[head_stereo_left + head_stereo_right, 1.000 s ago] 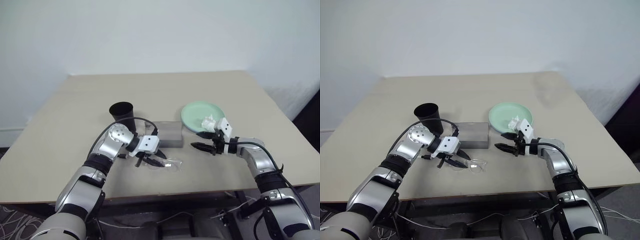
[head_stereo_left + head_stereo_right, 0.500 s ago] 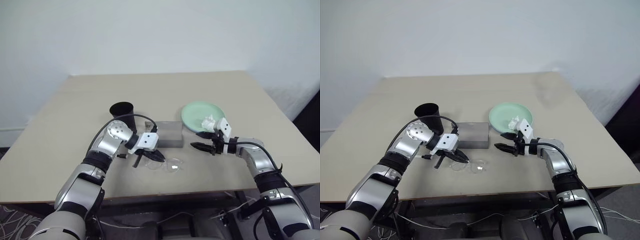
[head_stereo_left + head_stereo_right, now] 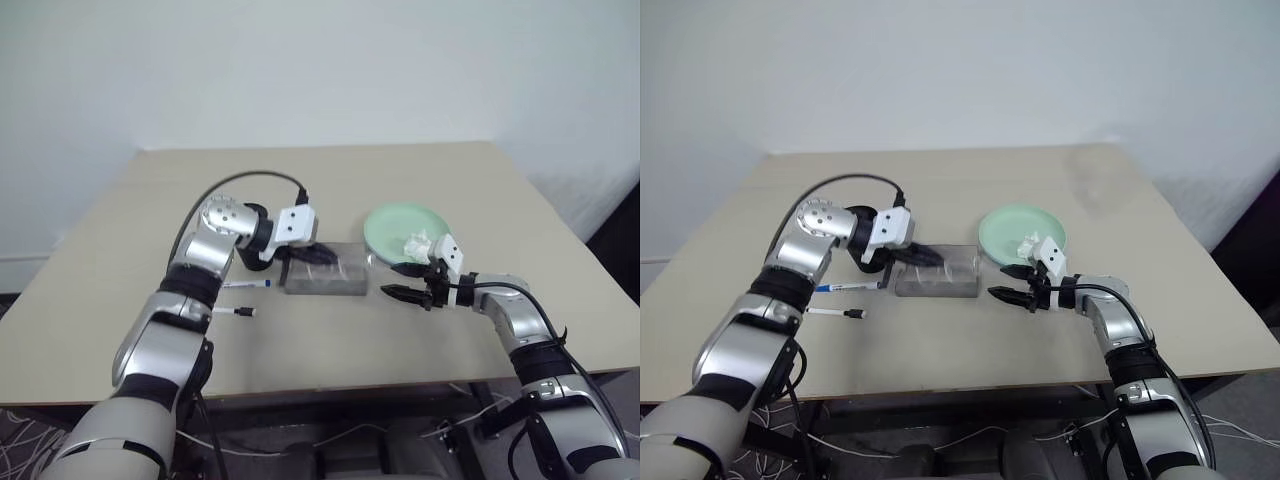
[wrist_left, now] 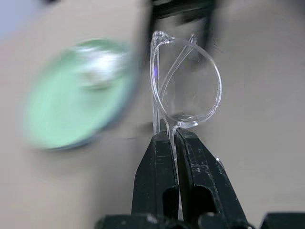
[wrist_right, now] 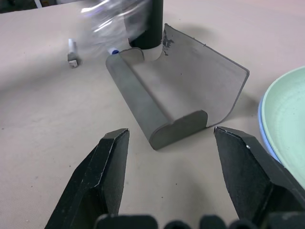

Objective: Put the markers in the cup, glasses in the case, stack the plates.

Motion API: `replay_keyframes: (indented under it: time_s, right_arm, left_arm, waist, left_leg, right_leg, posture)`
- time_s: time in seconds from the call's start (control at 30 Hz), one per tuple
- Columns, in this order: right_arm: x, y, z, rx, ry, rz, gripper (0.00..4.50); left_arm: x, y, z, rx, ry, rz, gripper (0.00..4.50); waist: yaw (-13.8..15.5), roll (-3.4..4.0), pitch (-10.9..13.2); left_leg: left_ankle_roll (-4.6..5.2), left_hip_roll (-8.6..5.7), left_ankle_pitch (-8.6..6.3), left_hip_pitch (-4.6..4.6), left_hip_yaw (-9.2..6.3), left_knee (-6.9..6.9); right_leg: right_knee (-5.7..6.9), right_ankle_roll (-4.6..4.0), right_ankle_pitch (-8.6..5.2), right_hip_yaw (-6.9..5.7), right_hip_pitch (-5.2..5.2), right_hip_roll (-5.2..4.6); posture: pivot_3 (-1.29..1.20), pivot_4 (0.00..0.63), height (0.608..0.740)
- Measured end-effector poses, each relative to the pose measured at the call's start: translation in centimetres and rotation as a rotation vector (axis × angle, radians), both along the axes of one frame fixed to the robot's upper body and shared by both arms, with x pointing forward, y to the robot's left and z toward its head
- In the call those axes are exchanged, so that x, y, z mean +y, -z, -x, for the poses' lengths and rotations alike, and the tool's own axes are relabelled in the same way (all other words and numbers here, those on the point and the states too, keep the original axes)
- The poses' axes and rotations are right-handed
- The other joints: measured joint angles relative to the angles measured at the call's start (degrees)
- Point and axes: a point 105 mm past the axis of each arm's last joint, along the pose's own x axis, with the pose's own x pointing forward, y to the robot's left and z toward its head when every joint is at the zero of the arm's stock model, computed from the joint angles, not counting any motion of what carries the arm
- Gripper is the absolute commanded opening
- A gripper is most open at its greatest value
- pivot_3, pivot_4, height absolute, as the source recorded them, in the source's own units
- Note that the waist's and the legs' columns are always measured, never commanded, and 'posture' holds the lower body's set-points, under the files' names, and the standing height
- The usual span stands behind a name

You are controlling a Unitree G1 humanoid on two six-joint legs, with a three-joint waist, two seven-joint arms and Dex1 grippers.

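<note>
We view a beige table (image 3: 330,185) bearing the task's things. Largest of these are the plates (image 3: 405,228): a mint green one stacked on a light blue one whose rim shows in the right wrist view, with a white wad (image 3: 417,243) lying on top; they sit just behind the right gripper (image 3: 404,281). Next is the grey case (image 3: 325,270), open, its lid tilted back, lying between the two grippers and directly ahead of the right jaws. The black cup (image 3: 872,250) stands behind the left wrist, mostly hidden by it. The glasses (image 4: 183,86), clear-framed and nearly see-through, are pinched at one edge by the left gripper (image 3: 322,254), whose jaws are pressed together on the frame; they hang above the case. Two markers (image 3: 243,285), white, one with a blue end and one with a black end, lie on the table below the left forearm.

Compared with one second earlier, we see the left arm raised from the table's near edge and carried back over the case, lifting the glasses off the surface and uncovering the markers. The right arm has kept its place.

The left arm bends at the elbow, its gripper aimed rightward and downward. The right gripper points toward the case, jaws spread wide and holding nothing.
</note>
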Motion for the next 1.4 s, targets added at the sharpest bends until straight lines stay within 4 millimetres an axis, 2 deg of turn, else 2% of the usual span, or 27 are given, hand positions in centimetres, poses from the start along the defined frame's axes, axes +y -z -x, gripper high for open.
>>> replay_keyframes:
  time_s: [0.17,0.4,0.63,0.67,0.73,0.97,1.13,1.23,1.33,1.4]
  right_arm:
    - [0.0,0.0,0.0,-0.001,0.001,0.0,3.09]
    - [0.1,0.0,-0.1,-0.002,0.006,-0.003,3.09]
    - [0.1,0.0,-0.1,-0.003,0.009,-0.002,3.09]
    - [0.1,0.0,-0.1,-0.003,0.01,-0.002,3.09]
    - [0.1,0.0,-0.1,-0.004,0.01,-0.002,3.09]
    - [0.1,0.0,-0.1,-0.004,0.01,-0.002,3.09]
    - [0.2,0.0,-0.1,-0.004,0.008,-0.003,3.09]
    - [0.2,0.0,-0.1,-0.004,0.008,-0.004,3.09]
    - [0.3,0.0,-0.1,-0.004,0.008,-0.005,3.09]
    - [0.3,0.0,-0.1,-0.004,0.008,-0.006,3.09]
  left_arm:
    - [0.4,2.6,-1.4,-0.092,-0.088,-0.107,0.02]
    - [0.7,5.4,-1.7,-0.109,-0.126,-0.2,0.02]
    - [0.4,6.3,-1.5,-0.097,-0.124,-0.213,0.02]
    - [0.3,6.4,-1.4,-0.085,-0.121,-0.211,0.33]
    - [0.2,6.5,-1.2,-0.059,-0.11,-0.215,0.59]
    - [0.3,6.4,-1.4,-0.066,-0.132,-0.196,2.94]
    - [0.2,5.9,-2.0,-0.108,-0.17,-0.168,2.94]
    - [0.1,5.0,-2.8,-0.144,-0.211,-0.144,2.36]
    - [-0.2,3.5,-3.7,-0.201,-0.247,-0.116,1.32]
    - [-0.3,3.2,-4.1,-0.235,-0.273,-0.11,0.6]
  waist:
    - [0.0,0.0,0.0]
    - [0.0,-0.01,0.0]
    - [0.0,-0.01,0.0]
    - [0.0,-0.02,0.0]
    - [0.0,-0.02,0.0]
    - [0.0,-0.02,0.0]
    - [0.0,-0.03,0.0]
    - [0.0,-0.03,0.0]
    - [0.0,-0.03,0.0]
    - [0.0,-0.03,0.0]
  left_leg:
    - [0.0,-0.01,0.0,-0.03,0.0,-0.04]
    - [0.0,-0.06,0.0,-0.06,-0.02,-0.01]
    - [0.0,-0.06,0.0,-0.06,-0.02,-0.01]
    - [0.0,-0.06,0.0,-0.06,-0.03,-0.02]
    - [0.0,-0.06,0.0,-0.06,-0.02,-0.01]
    - [0.0,-0.06,0.0,-0.06,-0.03,-0.01]
    - [0.0,-0.06,0.0,-0.06,-0.04,-0.01]
    - [0.0,-0.07,0.0,-0.07,-0.04,0.01]
    - [0.0,-0.08,0.0,-0.06,-0.04,0.0]
    - [0.0,-0.08,0.0,-0.06,-0.05,0.0]
  right_leg:
    - [0.0,0.01,0.0,0.0,-0.04,0.0]
    - [0.0,0.02,0.0,0.01,-0.03,-0.01]
    - [0.0,0.02,0.0,0.01,-0.03,-0.01]
    - [0.01,0.02,0.0,0.01,-0.03,-0.01]
    - [0.01,0.02,0.0,0.01,-0.03,-0.01]
    - [0.01,0.02,0.0,0.01,-0.03,-0.02]
    - [0.02,0.02,0.01,0.01,-0.02,-0.01]
    - [0.02,0.03,0.01,0.0,-0.02,-0.02]
    - [0.02,0.03,0.01,0.0,-0.02,-0.02]
    - [0.01,0.03,0.01,0.0,-0.02,-0.02]
  posture:
    - [0.0,0.0,0.737]
    - [0.0,0.0,0.737]
    - [0.0,0.0,0.737]
    - [0.0,0.0,0.737]
    - [0.0,0.0,0.737]
    - [0.0,0.0,0.737]
    - [0.0,0.0,0.737]
    - [0.0,0.0,0.737]
    - [0.0,0.0,0.737]
    - [0.0,0.0,0.737]
